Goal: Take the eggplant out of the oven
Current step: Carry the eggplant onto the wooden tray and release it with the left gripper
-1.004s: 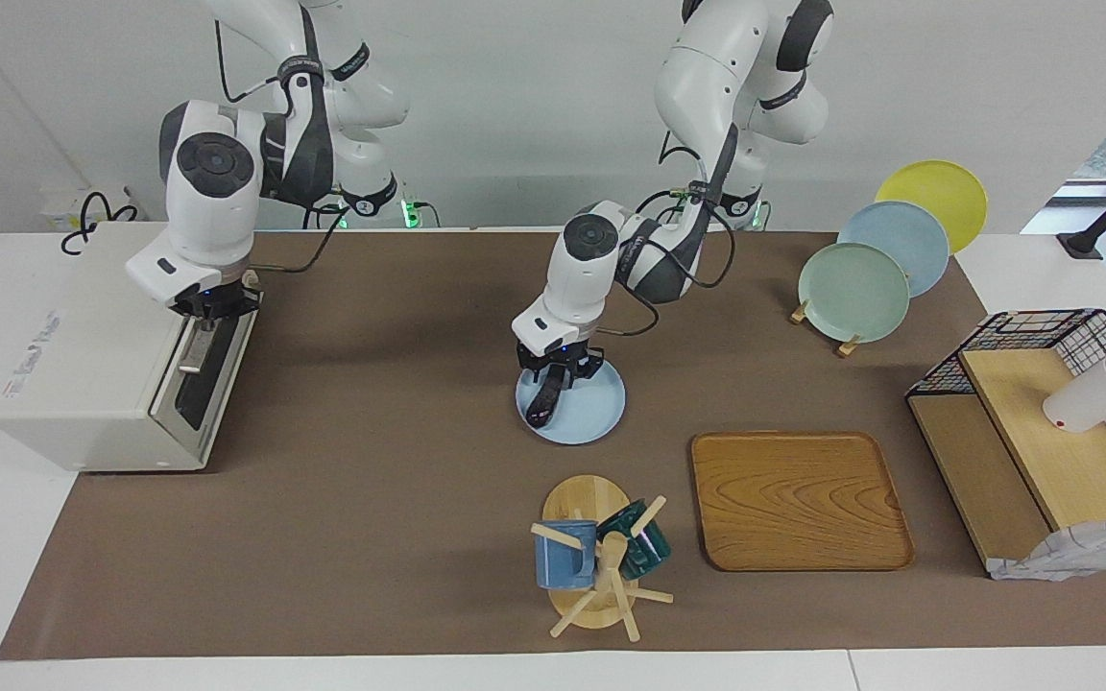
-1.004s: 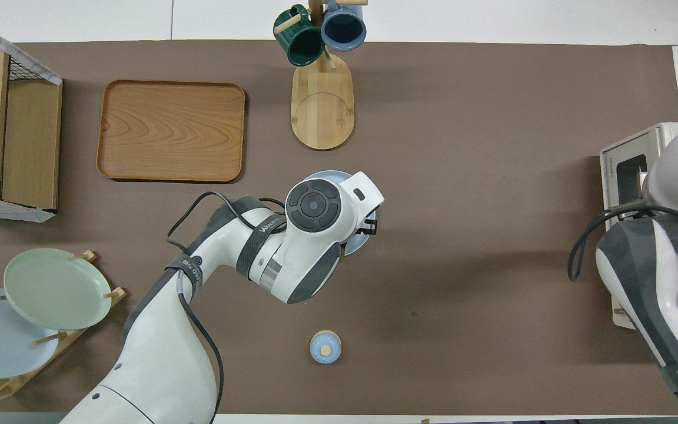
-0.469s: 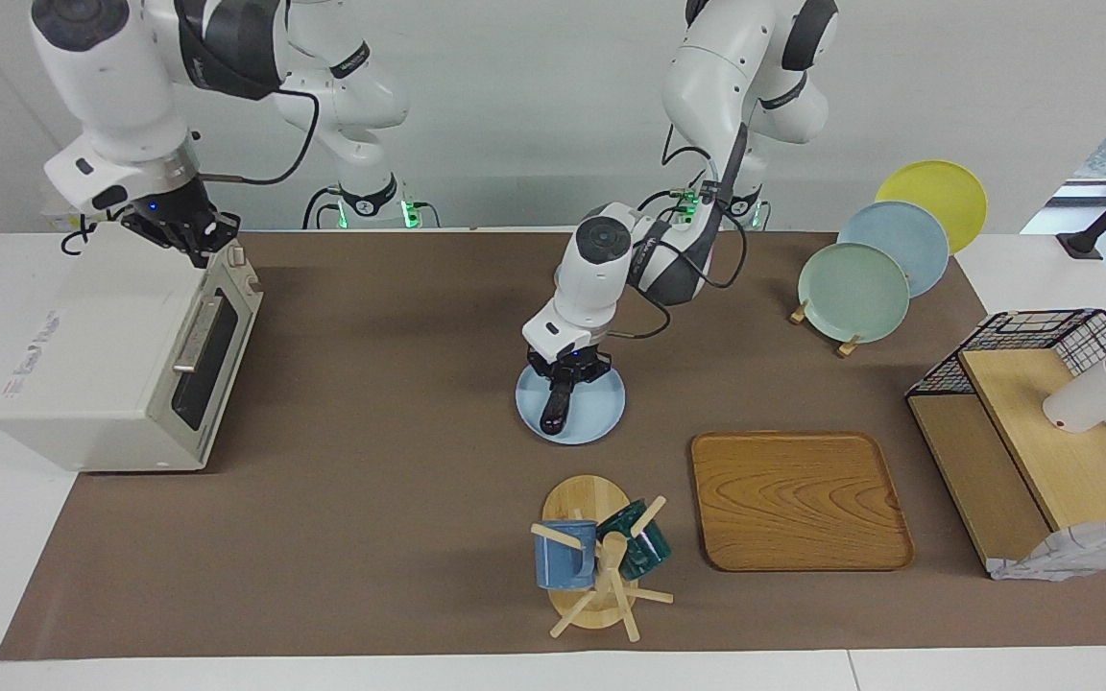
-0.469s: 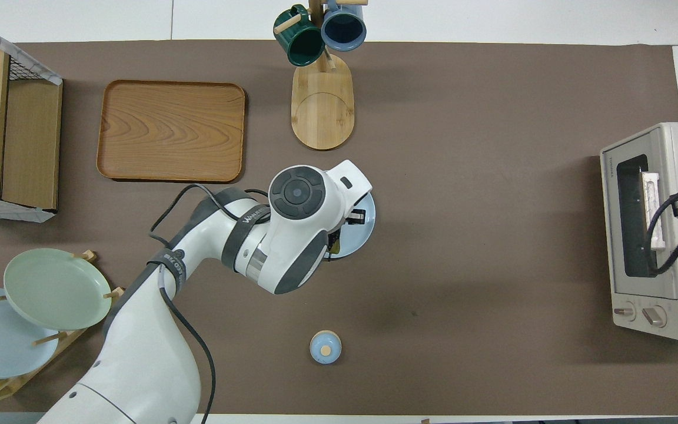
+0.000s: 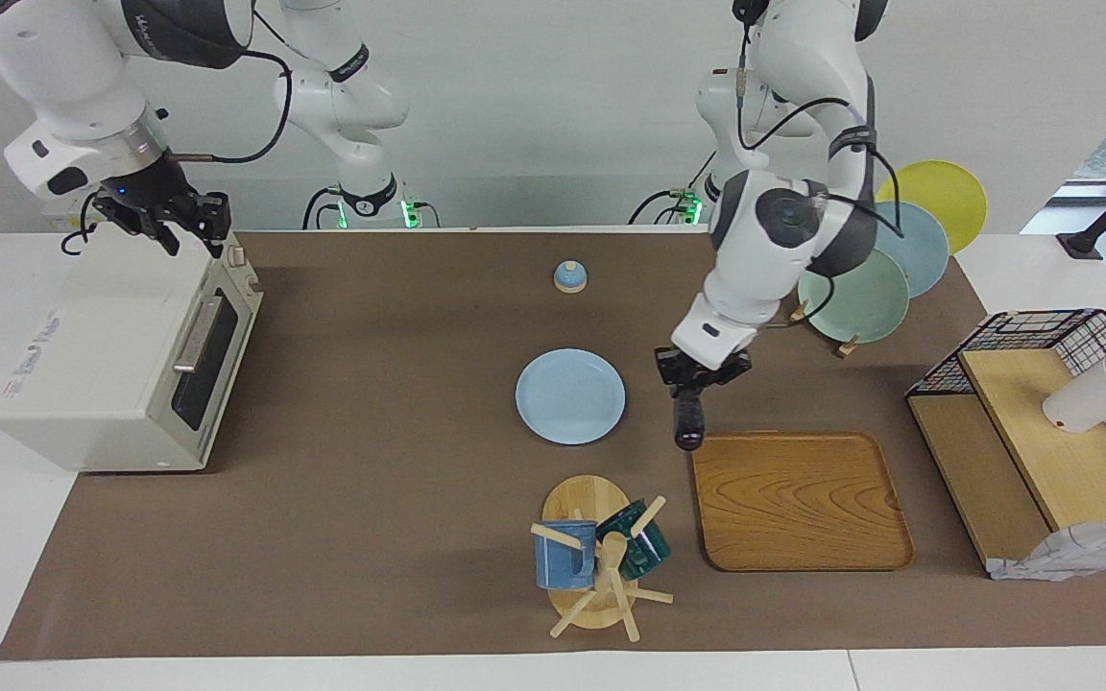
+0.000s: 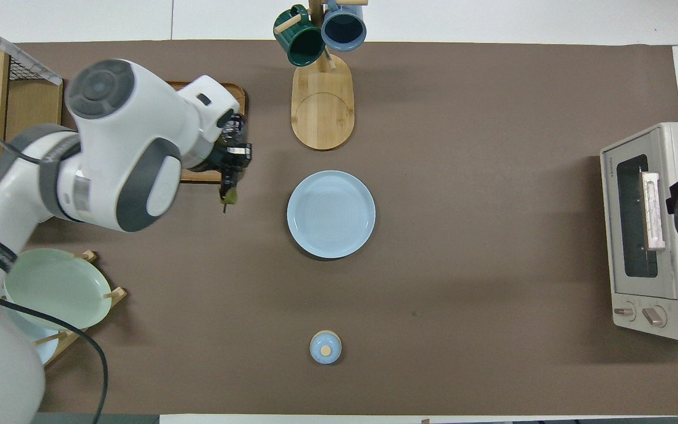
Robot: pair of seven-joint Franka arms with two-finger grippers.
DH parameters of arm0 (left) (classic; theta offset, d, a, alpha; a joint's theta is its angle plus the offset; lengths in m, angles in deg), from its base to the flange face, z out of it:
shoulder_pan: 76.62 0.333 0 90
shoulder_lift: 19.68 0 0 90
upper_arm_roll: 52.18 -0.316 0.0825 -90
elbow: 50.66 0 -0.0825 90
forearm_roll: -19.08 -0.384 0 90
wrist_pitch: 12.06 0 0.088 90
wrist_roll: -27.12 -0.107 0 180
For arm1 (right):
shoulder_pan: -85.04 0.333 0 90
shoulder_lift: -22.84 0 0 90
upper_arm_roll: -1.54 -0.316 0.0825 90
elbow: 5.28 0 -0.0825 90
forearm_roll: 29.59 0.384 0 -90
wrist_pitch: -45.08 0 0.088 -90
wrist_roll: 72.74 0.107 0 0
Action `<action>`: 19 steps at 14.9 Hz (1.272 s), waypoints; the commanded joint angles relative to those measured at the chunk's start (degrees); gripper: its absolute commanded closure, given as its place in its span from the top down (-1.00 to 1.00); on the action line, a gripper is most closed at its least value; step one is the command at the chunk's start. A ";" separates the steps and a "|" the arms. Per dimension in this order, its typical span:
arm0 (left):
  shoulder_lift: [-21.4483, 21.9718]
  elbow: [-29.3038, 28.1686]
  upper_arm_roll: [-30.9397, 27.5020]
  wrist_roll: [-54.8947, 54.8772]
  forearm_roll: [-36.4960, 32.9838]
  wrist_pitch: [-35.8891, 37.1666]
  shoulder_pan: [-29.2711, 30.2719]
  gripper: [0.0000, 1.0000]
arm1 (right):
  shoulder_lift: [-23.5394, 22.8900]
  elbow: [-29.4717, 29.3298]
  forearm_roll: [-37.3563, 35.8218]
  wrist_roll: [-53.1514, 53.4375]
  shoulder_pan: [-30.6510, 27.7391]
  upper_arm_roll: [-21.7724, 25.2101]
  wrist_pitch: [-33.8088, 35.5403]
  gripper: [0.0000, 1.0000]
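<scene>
L gripper (image 5: 688, 382) clamped on eggplant (image 5: 687, 420), which is held roughly level, up in air over mat by tray (image 5: 803, 499) edge, approx 3 o'clock of blue plate (image 5: 570, 395) in facing view. R gripper (image 5: 179, 219) fingers spread, empty, above oven (image 5: 121, 355) top; oven door closed.

Both arms are wearing glossy white shells with dark grey joint bands and round grey end caps; black cables are looping along them, and the black right pincer (image 5: 190, 230) is showing a small blue light.
</scene>
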 commanded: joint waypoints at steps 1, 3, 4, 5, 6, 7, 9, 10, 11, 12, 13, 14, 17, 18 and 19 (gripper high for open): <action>-2.46 2.03 0.61 -7.54 0.88 0.79 8.16 -1.00 | 1.58 1.10 1.50 -1.26 1.85 1.09 1.05 1.00; -5.61 3.42 0.61 -9.40 0.44 0.52 11.34 -1.00 | 2.20 1.91 2.03 -1.44 3.43 3.99 0.26 1.00; -7.80 5.52 0.61 -9.41 0.53 0.09 12.05 -1.00 | 2.21 1.91 2.03 -1.35 3.70 4.61 0.26 1.00; -10.26 6.93 0.61 -9.67 0.36 -0.96 12.93 -1.00 | 2.12 1.91 2.03 -1.35 3.61 4.62 0.34 1.00; -11.94 7.21 0.61 -10.46 0.35 -3.23 13.63 -1.00 | 2.03 1.91 2.03 -1.35 3.61 4.70 0.34 1.00; -12.91 7.21 0.61 -10.55 0.35 -5.43 13.81 -1.00 | 1.77 1.73 2.03 -1.35 3.61 4.88 -0.09 1.00; -14.50 7.21 0.61 -10.47 0.70 -8.87 13.47 -1.00 | 1.50 1.64 2.12 -1.26 3.44 5.06 -2.29 1.00; -14.77 7.21 0.61 -10.46 0.62 -9.14 13.47 -1.00 | 1.50 1.64 2.03 -1.18 3.44 5.14 -2.29 1.00; -14.86 7.21 0.61 -10.46 0.36 -9.23 13.47 -1.00 | 1.50 1.56 2.03 -1.17 3.44 5.15 -2.29 1.00; -14.86 7.04 0.61 -10.64 0.09 -9.67 13.38 -1.00 | 1.50 1.55 1.94 -1.17 3.44 5.15 -2.64 1.00; -14.86 6.51 0.61 -10.73 -0.08 -10.89 13.12 -1.00 | 1.50 1.73 2.03 -1.17 3.44 5.15 -3.34 1.00; -14.86 5.29 0.61 -11.08 -0.87 -12.38 13.11 -1.00 | 1.50 1.90 2.03 -1.17 3.35 5.15 -4.83 1.00; -14.68 4.75 0.61 -12.75 -0.96 -12.76 13.11 -0.61 | 1.50 3.48 2.03 -1.00 3.17 5.15 -6.07 1.00; -14.59 4.93 0.61 -12.66 -1.05 -12.66 13.03 0.98 | 1.76 4.27 2.12 -1.09 3.09 5.06 -6.77 1.00; -14.16 5.28 0.61 -12.75 -0.97 -12.49 13.03 1.00 | 1.94 4.80 2.12 -1.09 3.00 4.97 -6.78 1.00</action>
